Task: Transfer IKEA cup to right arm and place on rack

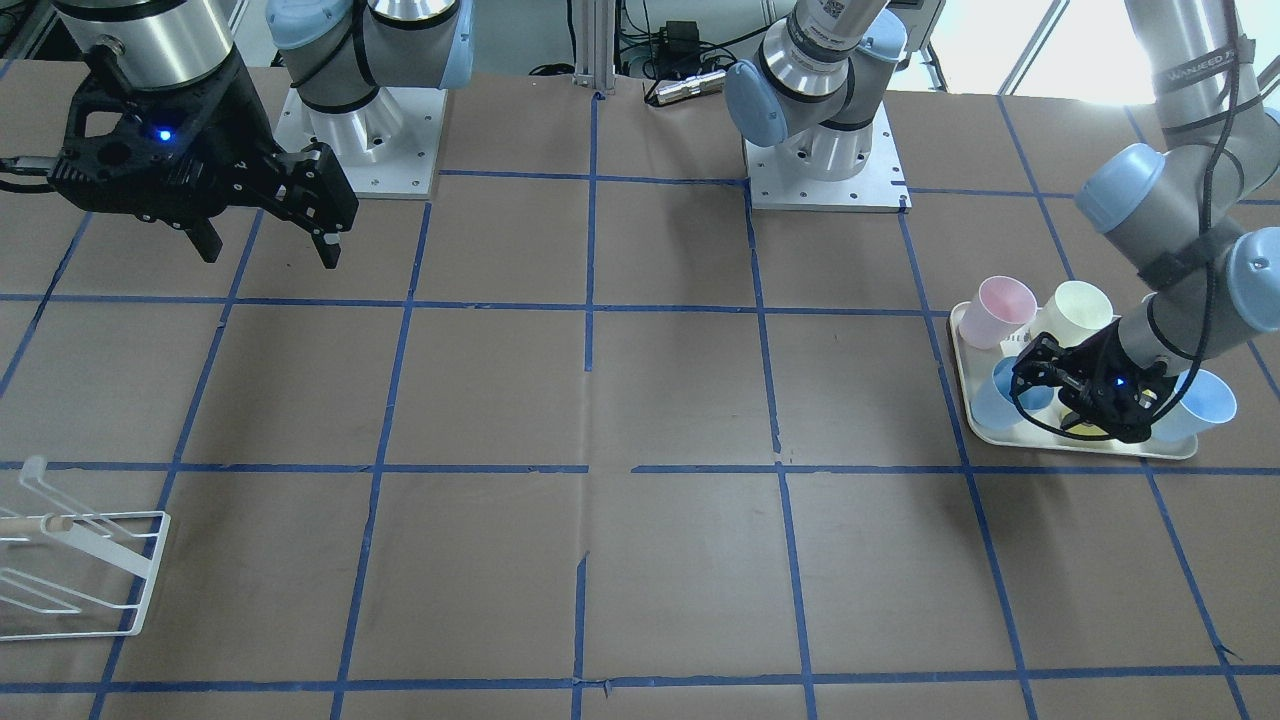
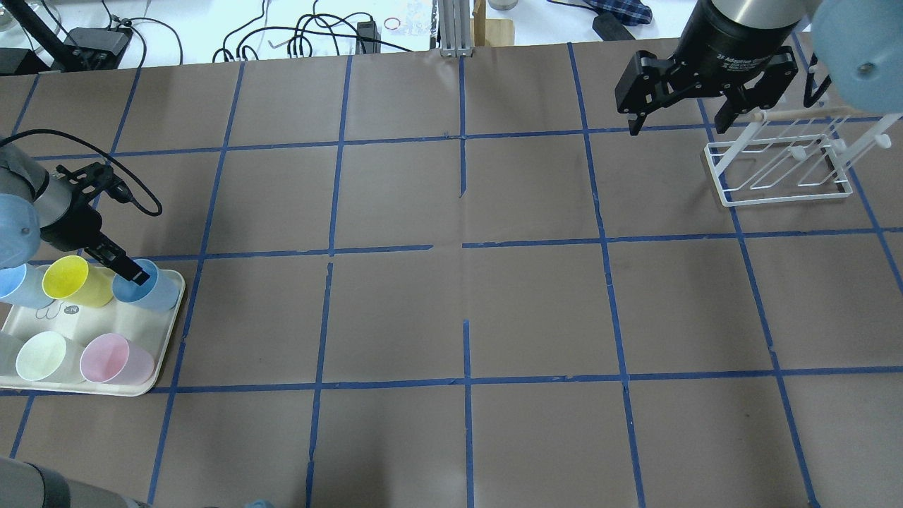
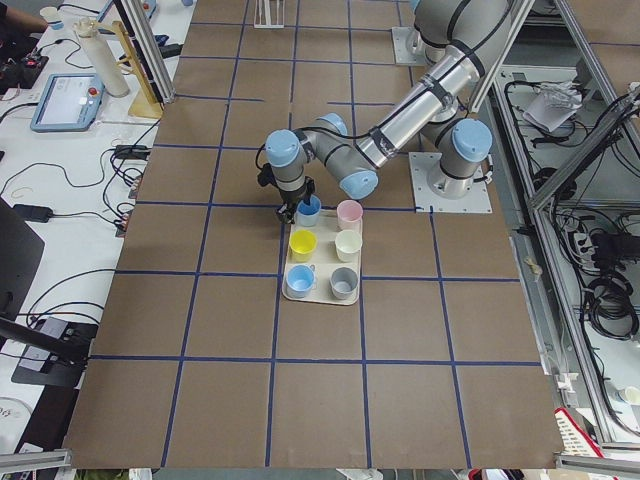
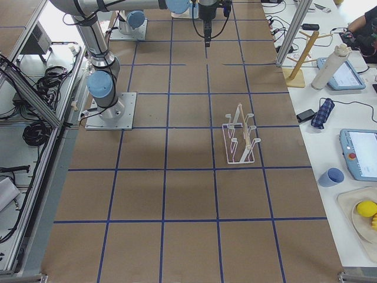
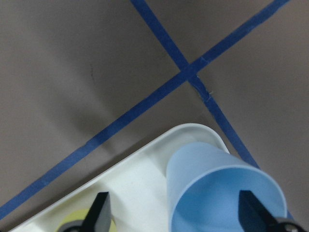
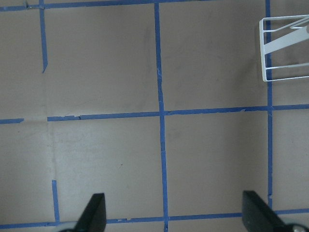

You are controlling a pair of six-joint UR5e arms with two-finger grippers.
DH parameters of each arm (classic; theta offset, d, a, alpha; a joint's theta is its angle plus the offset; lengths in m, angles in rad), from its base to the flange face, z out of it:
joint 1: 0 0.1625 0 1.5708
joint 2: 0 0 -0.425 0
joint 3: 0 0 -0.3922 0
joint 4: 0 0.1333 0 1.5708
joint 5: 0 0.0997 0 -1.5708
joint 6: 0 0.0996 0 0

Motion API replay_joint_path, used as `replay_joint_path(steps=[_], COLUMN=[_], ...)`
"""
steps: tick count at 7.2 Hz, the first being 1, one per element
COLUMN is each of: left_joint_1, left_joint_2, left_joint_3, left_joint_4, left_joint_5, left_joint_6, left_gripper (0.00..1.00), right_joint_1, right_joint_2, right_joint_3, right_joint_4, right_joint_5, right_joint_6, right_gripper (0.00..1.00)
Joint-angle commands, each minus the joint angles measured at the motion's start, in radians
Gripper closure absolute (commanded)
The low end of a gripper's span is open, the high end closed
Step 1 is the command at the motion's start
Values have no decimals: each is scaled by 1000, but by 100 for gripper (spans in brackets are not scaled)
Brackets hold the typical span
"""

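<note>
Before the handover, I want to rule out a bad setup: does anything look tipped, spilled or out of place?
Nothing stands out. The IKEA cup and its neighbours stand upright on the tray, the rack stands upright, nothing is spilled. Only the blue tape lines show small gaps.

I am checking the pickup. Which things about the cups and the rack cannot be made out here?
Front-facing view: the yellow cup is mostly hidden under the left jaws; the rack is cut by the left edge.
Overhead view: the grey cup is cut by the left edge.
Left wrist view: the blue cup is cut at the bottom edge; whether the jaws touch it is unclear.
</note>
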Motion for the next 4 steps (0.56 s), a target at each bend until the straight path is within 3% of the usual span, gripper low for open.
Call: replay_joint_path(steps=[1, 4], left_joint_1=[0, 5], left_joint_2=[6, 17], left_joint_3=[-9, -7], left_joint_4=[-6, -4], left_joint_5=[1, 1], left_joint_6=[-1, -1], left_gripper=[66, 88], right_joint_1=[0, 0], right_joint_2=[0, 0], right_joint_3=[1, 1], right_joint_4=[2, 2], right_joint_5=[0, 0], right_joint_6=[0, -2], right_gripper=[0, 0])
